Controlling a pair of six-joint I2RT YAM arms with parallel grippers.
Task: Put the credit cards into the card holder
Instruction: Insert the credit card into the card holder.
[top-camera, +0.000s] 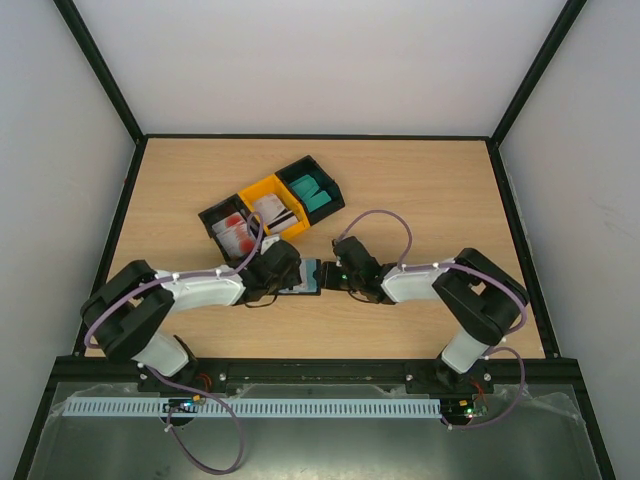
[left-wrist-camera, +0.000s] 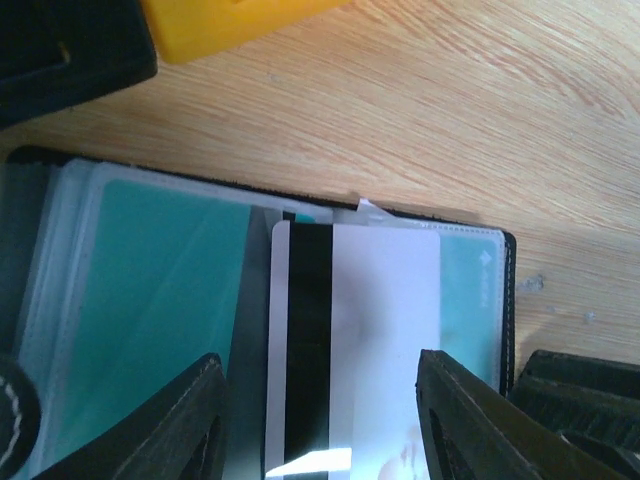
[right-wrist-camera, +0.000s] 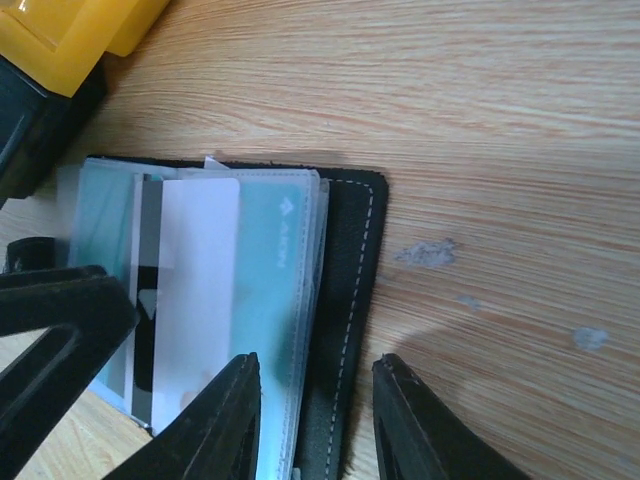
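Setup: wooden table (top-camera: 430, 190), three bins in a diagonal row around the middle. Both arms reach in to the same spot on the near side of the bins.

Card holder: the card holder (top-camera: 305, 277) lies open and flat on the table, just near of the yellow bin (top-camera: 256, 191) and right between the two grippers. Its clear sleeves face up, with the black stitched cover on its right side.

What's in it: a teal card (left-wrist-camera: 160, 320) sits in a sleeve toward the left, and a second teal card (left-wrist-camera: 472, 290) shows at the right end.

White card: a white card with a dark stripe (left-wrist-camera: 375, 340) lies over the middle of the sleeves. Can't tell if it's actually tucked into a slot or just resting on top.

Left gripper: the left gripper (left-wrist-camera: 320, 365) comes in from the left and hangs over the holder, jaws apart with the white card between them. There's a visible gap between one finger (left-wrist-camera: 185, 430) and the card's striped edge, so it's loose, not clamped.

Right gripper: the right gripper (right-wrist-camera: 318, 362) comes in from the right, jaws partway apart, straddling the holder's black cover edge. One finger (right-wrist-camera: 225, 420) is over the sleeves, the other over bare wood. Honestly can't tell whether it's pinching anything.

Spare cards: red-and-white cards (top-camera: 235, 232) in the left black bin (top-camera: 212, 214), white ones (top-camera: 277, 210) in the yellow bin, teal ones (top-camera: 316, 193) in the far-right black bin (top-camera: 297, 170).
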